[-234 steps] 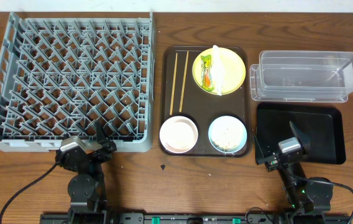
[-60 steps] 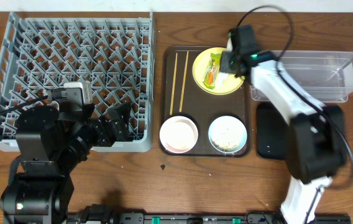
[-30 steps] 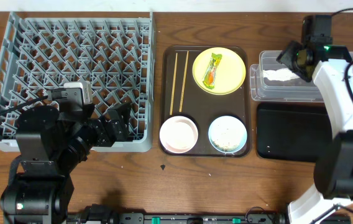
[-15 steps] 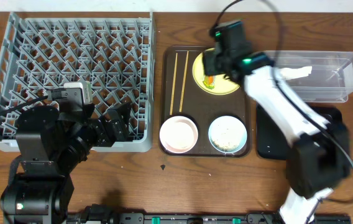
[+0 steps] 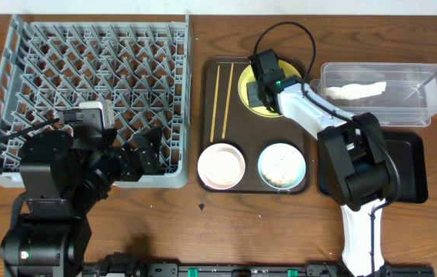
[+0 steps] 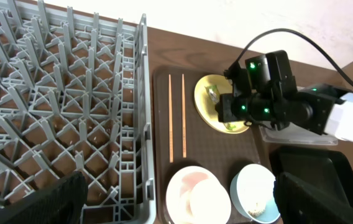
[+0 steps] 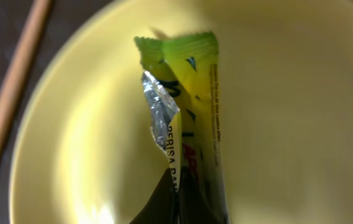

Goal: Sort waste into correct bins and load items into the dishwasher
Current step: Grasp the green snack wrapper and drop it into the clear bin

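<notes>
Right gripper hangs low over yellow-green wrapper on yellow plate, its jaws shut; left gripper jaws apart.

Overhead & left wrist evenly lit, sharp; right wrist close-up soft, w/ shine on wrapper foil.

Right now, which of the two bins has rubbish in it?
The clear plastic tub: a crumpled white napkin lies inside it. The black tray nearer the robot shows none in its visible part.
</notes>
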